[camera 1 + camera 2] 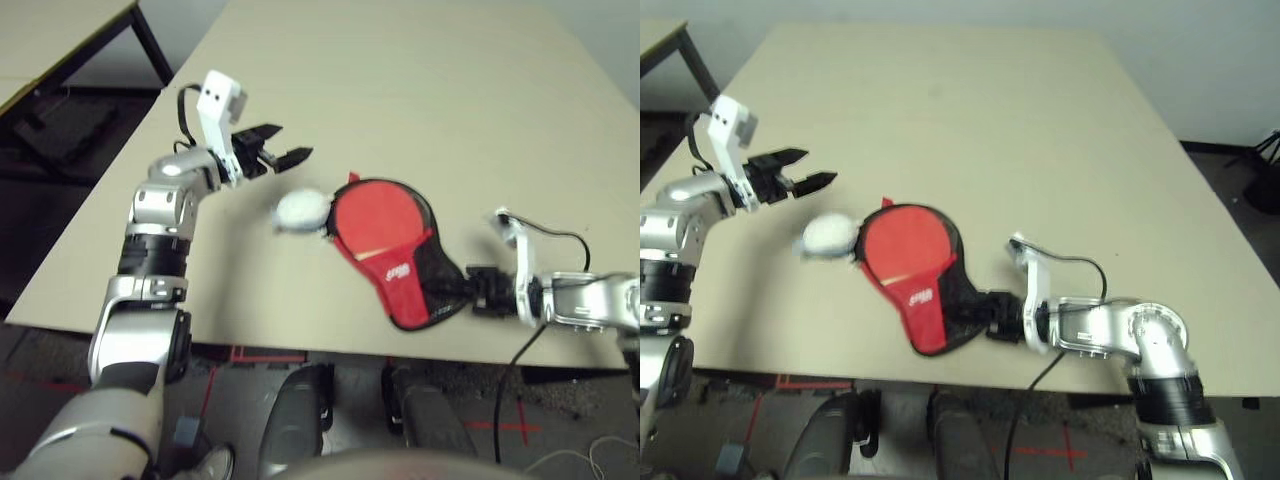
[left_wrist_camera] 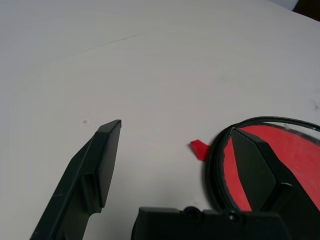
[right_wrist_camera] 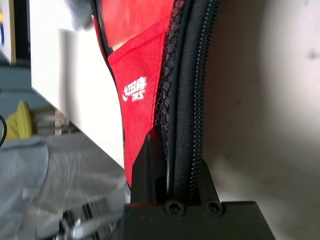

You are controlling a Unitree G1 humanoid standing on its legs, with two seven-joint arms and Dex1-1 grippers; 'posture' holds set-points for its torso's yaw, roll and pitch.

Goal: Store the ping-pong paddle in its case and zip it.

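The right hand (image 3: 175, 185) grips the zipped edge of the case (image 1: 404, 275) on the counter (image 1: 400, 90), while the left hand (image 1: 296, 144) hovers wide open, empty.

both eye views look forward and down over the forearms at the same tabletop (image 1: 420, 80); each wrist view looks along its fingers, the right one close on the case (image 3: 142, 85).

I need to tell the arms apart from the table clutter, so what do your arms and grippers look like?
Both arms are silver with black joint sections. Each wrist carries a white bracket with a black cable. The left gripper and right gripper are black, the left one's fingers tapering to points.
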